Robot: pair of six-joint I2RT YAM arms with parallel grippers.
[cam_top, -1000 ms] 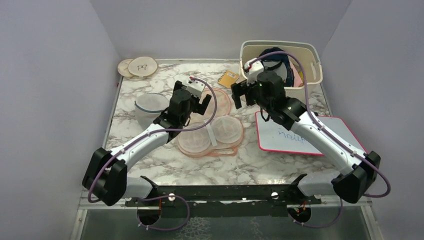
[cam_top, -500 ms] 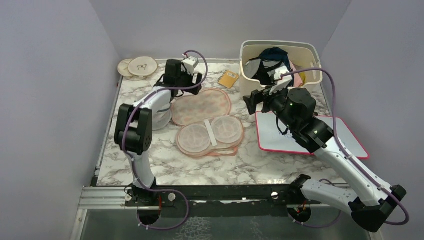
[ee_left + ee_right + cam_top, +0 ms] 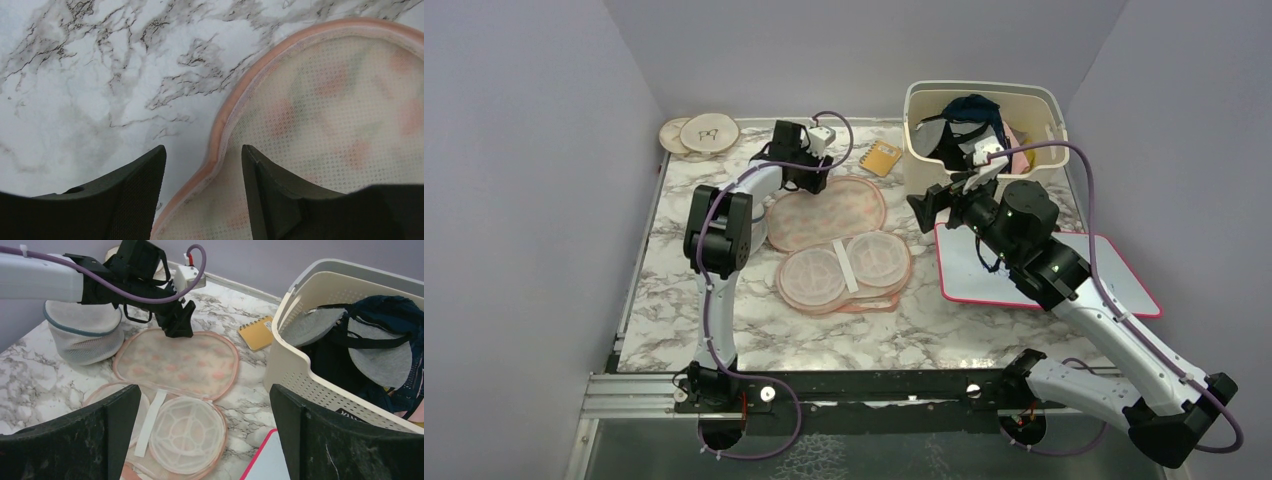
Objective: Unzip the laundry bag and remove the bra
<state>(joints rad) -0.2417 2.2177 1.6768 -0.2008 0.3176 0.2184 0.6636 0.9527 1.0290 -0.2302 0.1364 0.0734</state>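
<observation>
**Left pincer astride the bag's far rim; zip pull not made out**

The left pincer (image 3: pixel 202 150) is seen with its jaws partly apart, set astride the pink edging (image 3: pixel 235 95) at the far left rim of the laundry bag (image 3: pixel 829 212). One finger stands over the bare counter (image 3: pixel 100 75) and the other over the printed fabric. No pinch on the rim can be made out. From that pincer the bag spreads to the right and toward the arm bases. It lies flat on the counter, with its long axis running left to right. The left arm is judged much the nearer. The right pincer (image 3: pixel 204 390) is held wide open and empty, well apart past the bag's right end, near the basket (image 3: pixel 320 365). No zip pull can be made out in any view. The bra is seen in the basket, with its grey cups showing.
</observation>
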